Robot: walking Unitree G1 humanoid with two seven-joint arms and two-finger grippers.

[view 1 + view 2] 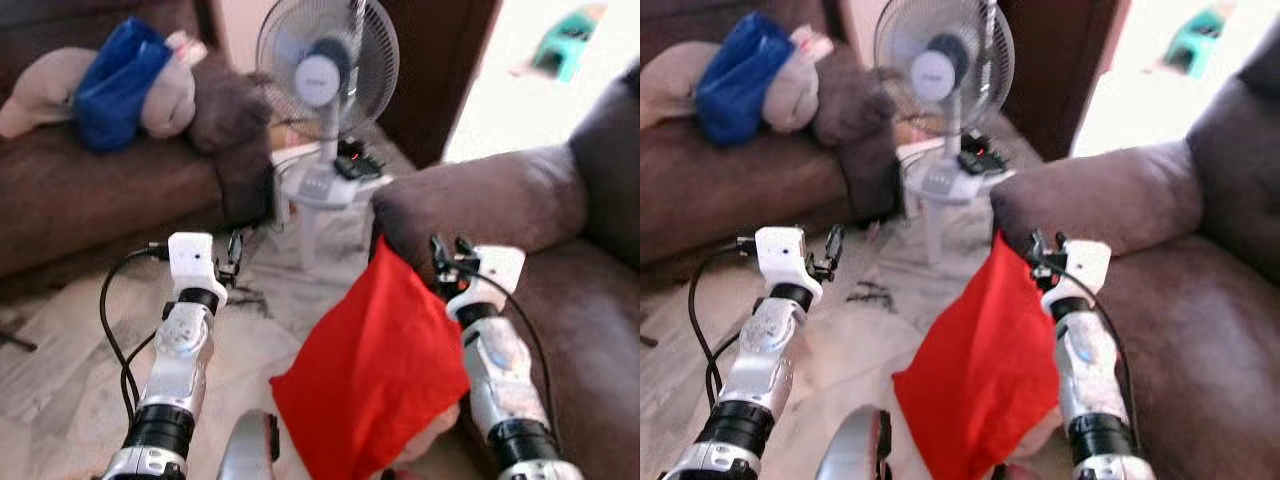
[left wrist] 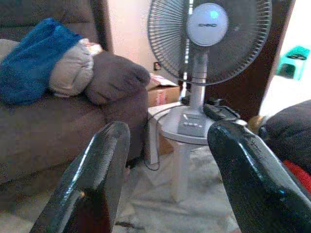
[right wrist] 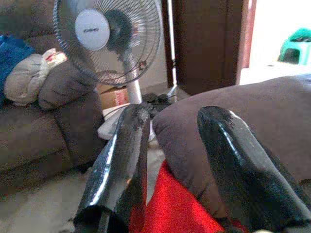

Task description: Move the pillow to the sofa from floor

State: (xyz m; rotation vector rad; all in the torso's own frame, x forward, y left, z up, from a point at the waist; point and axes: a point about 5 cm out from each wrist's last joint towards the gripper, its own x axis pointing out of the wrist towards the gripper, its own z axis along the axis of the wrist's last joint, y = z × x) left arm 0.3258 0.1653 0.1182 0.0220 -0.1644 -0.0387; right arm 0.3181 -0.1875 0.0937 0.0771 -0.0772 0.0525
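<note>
A red pillow [image 1: 375,380] stands on the floor between my arms, its top corner peaked up at my right gripper [image 1: 445,258]. That gripper is open and empty: the red cloth [image 3: 170,208] is beyond and below its two black fingers. It hovers just in front of the brown sofa's armrest [image 1: 480,205] on the right, with the seat [image 1: 590,320] beyond my right arm. My left gripper [image 1: 232,262] is raised over the floor to the left, open, with nothing between its fingers [image 2: 102,160].
A standing fan [image 1: 325,70] on a small white stool [image 1: 320,190] stands straight ahead between two sofas. The left sofa [image 1: 100,190] carries a blue bundle [image 1: 120,80] and a beige cushion. Cables lie on the pale floor [image 1: 60,350].
</note>
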